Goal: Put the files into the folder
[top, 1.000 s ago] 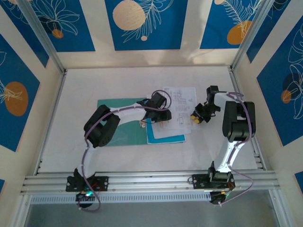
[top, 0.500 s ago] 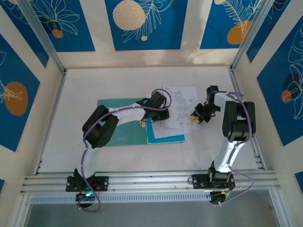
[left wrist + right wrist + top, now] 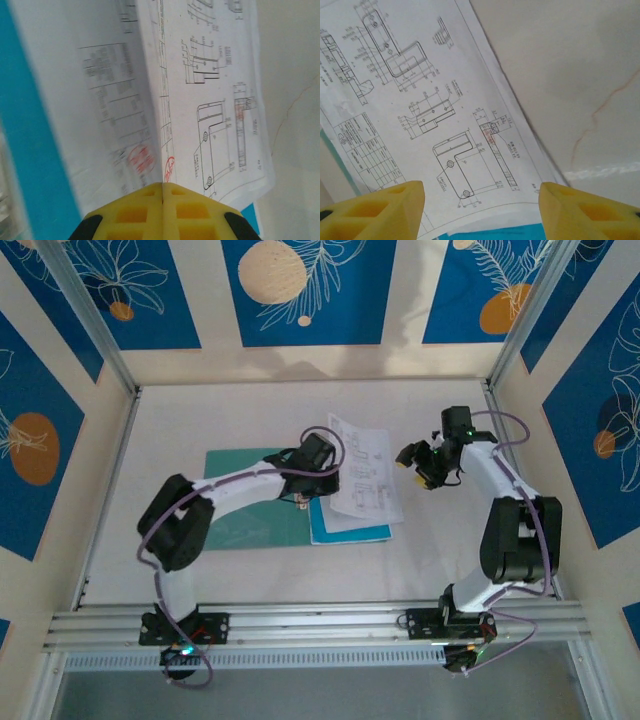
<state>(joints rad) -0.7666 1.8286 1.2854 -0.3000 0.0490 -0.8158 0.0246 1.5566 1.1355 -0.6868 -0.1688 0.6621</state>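
Note:
The files are white sheets [image 3: 366, 476] printed with drawings, lying skewed across a light-blue sheet [image 3: 351, 531] at the table's centre. The teal-green folder [image 3: 245, 515] lies flat to their left, partly under my left arm. My left gripper [image 3: 324, 484] is shut on the white sheets' left edge. In the left wrist view the paper [image 3: 215, 75] rises in a ridge into the closed yellow jaws [image 3: 163, 188]. My right gripper [image 3: 413, 470] hovers open off the sheets' right edge. Its yellow fingers [image 3: 385, 206] stand wide apart beside the drawings [image 3: 420, 100], holding nothing.
The white table [image 3: 200, 410] has bare room at the back and far left. Patterned blue walls [image 3: 310, 290] close in three sides. An aluminium rail [image 3: 320, 623] with both arm bases runs along the near edge.
My left gripper has closed on the white sheets and drawn them leftward, turning them. My right gripper has opened, let go of the sheets and moved up.

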